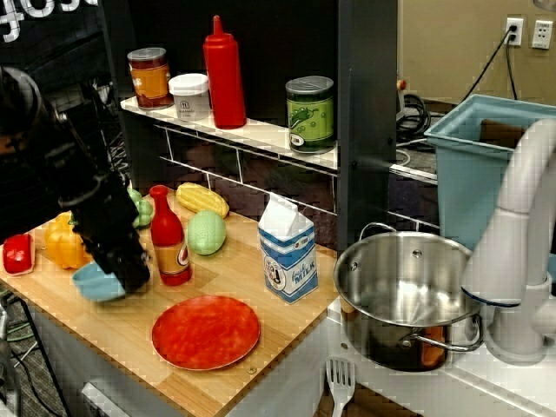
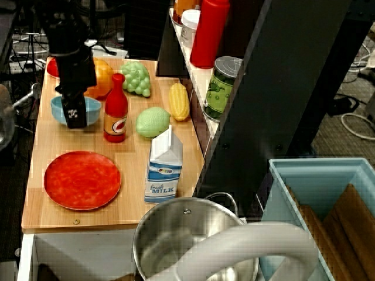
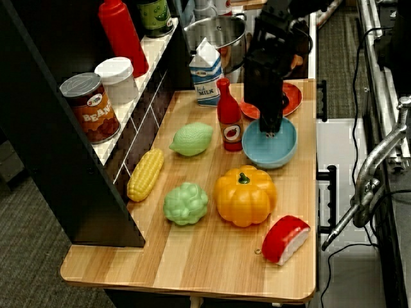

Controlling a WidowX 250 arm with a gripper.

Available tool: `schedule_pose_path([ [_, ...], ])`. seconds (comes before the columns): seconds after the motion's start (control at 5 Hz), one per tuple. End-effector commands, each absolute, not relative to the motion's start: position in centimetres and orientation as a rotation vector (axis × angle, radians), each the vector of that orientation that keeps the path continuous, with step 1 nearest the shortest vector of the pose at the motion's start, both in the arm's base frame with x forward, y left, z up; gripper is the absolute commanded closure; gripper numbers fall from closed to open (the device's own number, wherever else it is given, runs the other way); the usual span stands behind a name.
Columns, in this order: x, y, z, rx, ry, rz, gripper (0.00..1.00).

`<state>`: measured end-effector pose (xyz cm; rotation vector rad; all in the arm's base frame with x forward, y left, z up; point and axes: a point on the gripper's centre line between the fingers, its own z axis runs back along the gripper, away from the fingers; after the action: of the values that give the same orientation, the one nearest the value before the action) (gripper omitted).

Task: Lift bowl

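Note:
The light blue bowl (image 1: 91, 283) sits near the left of the wooden counter (image 1: 261, 347), between the yellow pepper and the red plate. It also shows in the overhead view (image 2: 58, 109) and in the side view (image 3: 270, 153). My black gripper (image 3: 271, 128) comes down from above onto the bowl's rim on the plate side, its fingers closed over that rim. In the front view the gripper (image 1: 130, 278) hides the bowl's right side. I cannot tell whether the bowl's base is off the wood.
A red sauce bottle (image 3: 230, 119) stands right beside the bowl. The red plate (image 1: 206, 332), a milk carton (image 1: 287, 252), a yellow pepper (image 3: 245, 196), other toy foods and a steel pot (image 1: 408, 291) surround it. A shelf (image 1: 261, 130) holds cans and bottles.

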<state>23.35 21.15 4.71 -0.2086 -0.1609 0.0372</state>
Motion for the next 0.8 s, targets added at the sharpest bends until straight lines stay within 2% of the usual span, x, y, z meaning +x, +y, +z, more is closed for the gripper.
schedule_pose_path([
  [0.0,23.8,21.8,12.7,-0.27,-0.215,0.047,1.0],
  [0.6,25.7,21.1,18.1,-0.347,-0.188,0.062,1.0],
])
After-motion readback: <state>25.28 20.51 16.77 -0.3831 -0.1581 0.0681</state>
